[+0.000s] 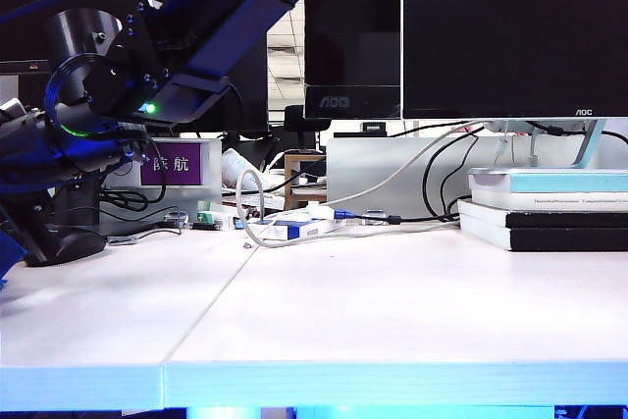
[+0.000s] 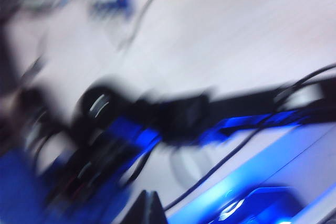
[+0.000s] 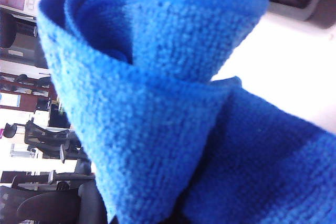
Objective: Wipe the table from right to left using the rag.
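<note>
**White desk, rag up at the left edge**

The white table point(image 1: 392, 301) runs wide and bare in the exterior view, with monitors point(image 1: 510, 31) behind and stacked books point(image 1: 549, 208) at far right. The right gripper itself shows in no view; its jaws are closed, and the blue rag point(image 3: 157, 108) fills the right wrist view in rumpled folds right against the camera, office chairs behind. Only a blue sliver shows at the exterior view's left edge, under the dark arms point(image 1: 147, 56). The left wrist view is smeared with blur: dark arm parts, cables, pale desktop point(image 2: 220, 40). The left gripper's jaws are shut.
</note>
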